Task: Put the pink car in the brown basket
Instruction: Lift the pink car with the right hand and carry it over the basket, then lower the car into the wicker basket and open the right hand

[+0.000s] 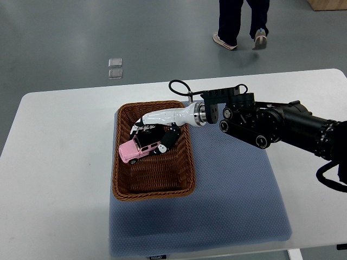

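Observation:
The pink car lies tilted inside the brown wicker basket, in its far half. My right hand, white with black fingers, reaches into the basket from the right. Its fingers curl over the car's roof and rear and grip it. The black forearm stretches to the right edge of the picture. Whether the car's wheels touch the basket floor I cannot tell. No left arm shows.
The basket stands on a blue-grey mat on a white table. A person's legs move across the grey floor beyond the table. Two small clear squares lie on the floor.

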Controlling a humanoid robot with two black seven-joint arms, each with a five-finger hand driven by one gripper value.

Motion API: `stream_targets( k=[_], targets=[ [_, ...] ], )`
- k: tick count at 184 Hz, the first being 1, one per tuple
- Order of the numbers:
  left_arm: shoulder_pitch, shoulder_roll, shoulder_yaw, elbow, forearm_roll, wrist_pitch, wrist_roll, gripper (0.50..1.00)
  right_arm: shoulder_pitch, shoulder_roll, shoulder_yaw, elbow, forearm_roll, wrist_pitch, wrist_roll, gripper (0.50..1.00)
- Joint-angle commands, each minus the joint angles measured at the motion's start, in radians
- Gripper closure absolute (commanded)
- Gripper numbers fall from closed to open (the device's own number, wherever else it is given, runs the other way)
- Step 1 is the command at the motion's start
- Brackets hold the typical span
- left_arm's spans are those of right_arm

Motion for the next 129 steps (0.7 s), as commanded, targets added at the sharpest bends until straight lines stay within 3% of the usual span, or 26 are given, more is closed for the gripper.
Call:
stream_targets(
  k=[1, 81, 100, 118, 129],
  targets=[
    [0.0, 0.0, 0.0, 0.0, 0.0, 0.0, 0.0, 0.5, -0.004, 0.008, -0.015, -0.042, 0.0, -0.007, -0.012, 1.0],
    [0.0, 0.0, 0.0, 0.0, 0.0, 0.0, 0.0, 0.5, -0.007, 0.008, -0.017, -0.051, 0.007, 0.012, -0.013, 1.0],
    [0.0, 0.0, 0.0, 0.0, 0.0, 0.0, 0.0, 0.5, -0.006, 0.008, -0.011, -0.051, 0.019, 0.01, -0.012, 0.748],
    [0.0, 0.0, 0.0, 0.0, 0.0, 0.0, 0.0, 0.5, -0.007, 0.008, -0.002, -0.048, 0.03, 0.009, -0.007, 0.626],
    [0.0, 0.0, 0.0, 0.0, 0.0, 0.0, 0.0, 0.5, -0.007, 0.008, -0.002, -0.048, 0.036, 0.009, -0.007, 0.595]
  ],
)
